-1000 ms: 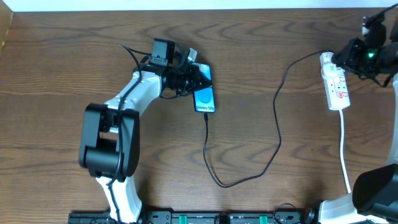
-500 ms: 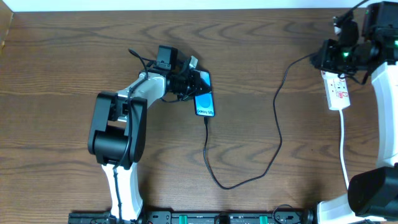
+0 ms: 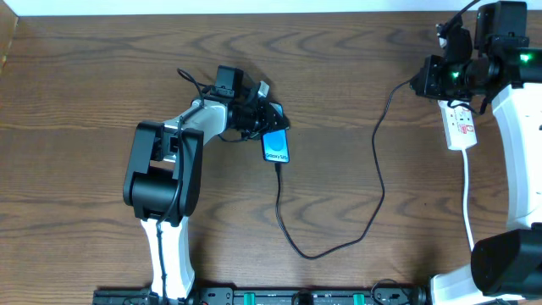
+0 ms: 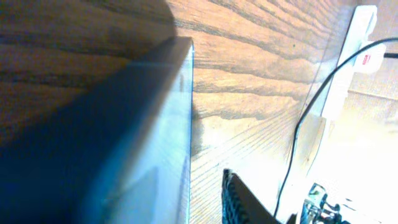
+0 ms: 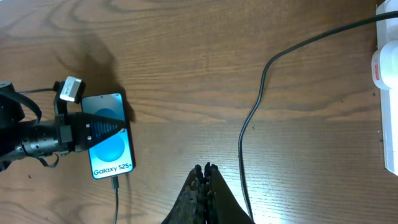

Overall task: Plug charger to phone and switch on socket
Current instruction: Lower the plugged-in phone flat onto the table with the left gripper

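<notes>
Overhead: the upper end of the phone (image 3: 276,146) is hidden under the left gripper (image 3: 268,119), and the far end of the socket (image 3: 460,127) is covered by the right gripper (image 3: 430,80) (switch position too small to read). Left wrist: the phone is a blurred blue slab, cut off at the left and bottom edges; whether the jaws grip it is unclear. Right wrist: the socket is cut off by the right edge.

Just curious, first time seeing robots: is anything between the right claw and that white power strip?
Only the black charger cable, rising off the table, crosses between the shut right gripper and the socket. Nothing else visible stands there.
</notes>
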You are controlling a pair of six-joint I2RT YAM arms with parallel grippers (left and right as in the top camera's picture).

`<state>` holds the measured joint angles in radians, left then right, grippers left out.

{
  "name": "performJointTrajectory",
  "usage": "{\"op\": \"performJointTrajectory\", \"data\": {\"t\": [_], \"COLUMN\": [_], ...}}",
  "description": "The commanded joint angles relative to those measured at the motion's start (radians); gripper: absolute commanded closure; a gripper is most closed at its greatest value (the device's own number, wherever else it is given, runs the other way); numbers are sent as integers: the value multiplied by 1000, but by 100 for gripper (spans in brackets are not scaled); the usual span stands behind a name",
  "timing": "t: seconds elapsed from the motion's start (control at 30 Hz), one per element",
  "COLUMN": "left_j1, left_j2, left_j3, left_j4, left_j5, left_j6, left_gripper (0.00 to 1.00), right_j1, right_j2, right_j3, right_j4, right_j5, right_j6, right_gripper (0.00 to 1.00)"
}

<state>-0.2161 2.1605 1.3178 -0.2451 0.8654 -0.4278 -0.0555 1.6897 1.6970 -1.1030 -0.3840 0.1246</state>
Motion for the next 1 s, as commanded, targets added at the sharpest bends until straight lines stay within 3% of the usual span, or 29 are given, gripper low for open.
{"op": "performJointTrajectory", "data": {"t": [0.0,0.27,0.47,0.97], "left_j1": [1,1,1,1], "left_j2": [6,6,6,6], "left_j3": [14,14,14,14], "left_j4": [0,-5,-66,-206], "left_j5": [11,6,-140,-451], "left_j6": [16,16,16,16], "left_gripper": [72,70,59,51], "right_j1": [5,5,5,5], "right_j2": [-19,-19,-19,-19], "right_j3": [4,4,4,4], "right_j4": [-2,-2,-1,-2], "right_j5": [13,16,19,20], "right_j6": [-10,-10,-10,-10], "right_gripper": [98,98,97,97]}}
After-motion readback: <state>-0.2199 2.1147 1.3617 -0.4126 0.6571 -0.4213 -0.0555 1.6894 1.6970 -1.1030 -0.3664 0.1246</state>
